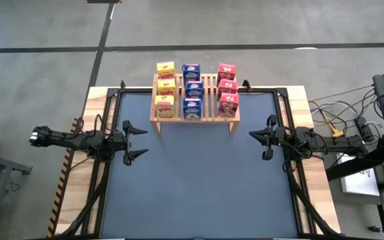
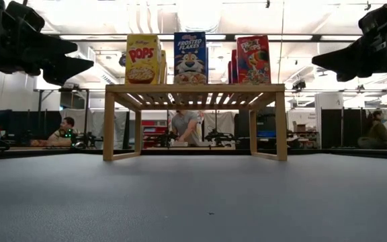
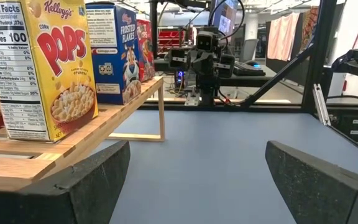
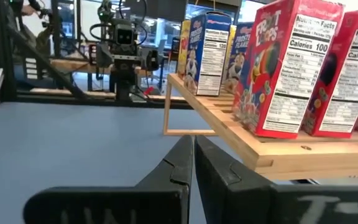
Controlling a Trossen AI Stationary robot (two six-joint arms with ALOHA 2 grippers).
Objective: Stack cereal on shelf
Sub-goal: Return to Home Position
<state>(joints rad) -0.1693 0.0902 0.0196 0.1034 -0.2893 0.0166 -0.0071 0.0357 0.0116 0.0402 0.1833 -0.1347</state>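
- slatted light-wood shelf [image 1: 209,111] carries nine printed cardboard cereal boxes [image 1: 193,89]: yellow, blue, red columns
- left gripper [image 1: 137,140] wide, empty
- right gripper [image 4: 193,149] closed, empty

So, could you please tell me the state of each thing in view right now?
Yellow boxes: three upright in a row on the shelf.
Blue boxes: three upright, middle row.
Red boxes: three upright in a row.
Shelf: level, holding all nine boxes.
Left gripper: open, empty, clear of the shelf.
Right gripper: shut, empty, clear of the shelf.
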